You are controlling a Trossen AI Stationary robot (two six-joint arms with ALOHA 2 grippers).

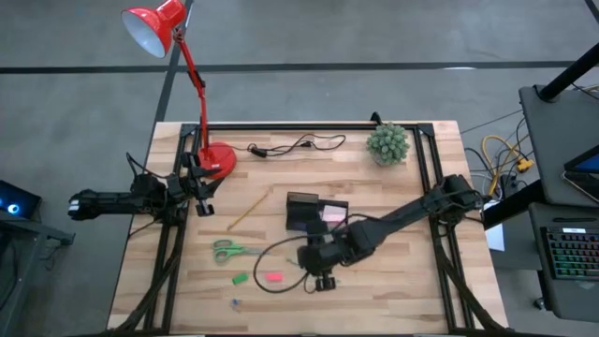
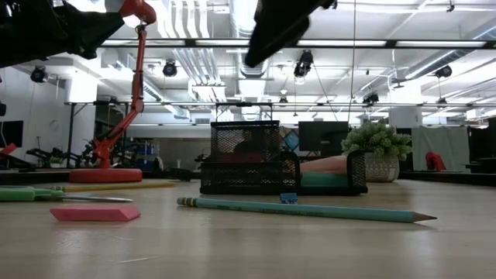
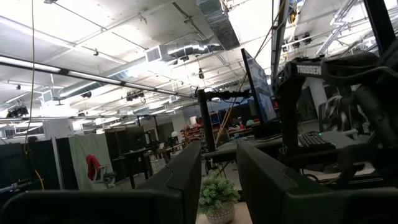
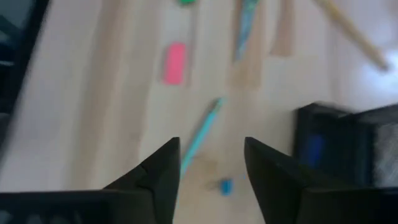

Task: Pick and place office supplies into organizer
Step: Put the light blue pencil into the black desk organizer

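Observation:
The black mesh organizer (image 1: 301,212) stands mid-table with a pink pad (image 1: 333,214) in it. My right gripper (image 1: 324,278) hangs open just near of the organizer, above the table and holding nothing. Below its fingers (image 4: 166,171) lie a teal pencil (image 4: 203,133) and a tiny blue piece (image 4: 225,185), both flat on the wood. To the left lie green-handled scissors (image 1: 227,251), a yellow pencil (image 1: 245,213), a pink slab (image 1: 273,277) and a green piece (image 1: 241,278). My left gripper (image 1: 202,191) waits open at the table's left, pointing slightly upward.
A red lamp rests on its round base (image 1: 218,159) at the far left. A black cable (image 1: 295,145) runs along the far edge, and a small plant (image 1: 387,142) sits far right. Another tiny piece (image 1: 236,302) lies near the front edge. Bare wood shows at the near right.

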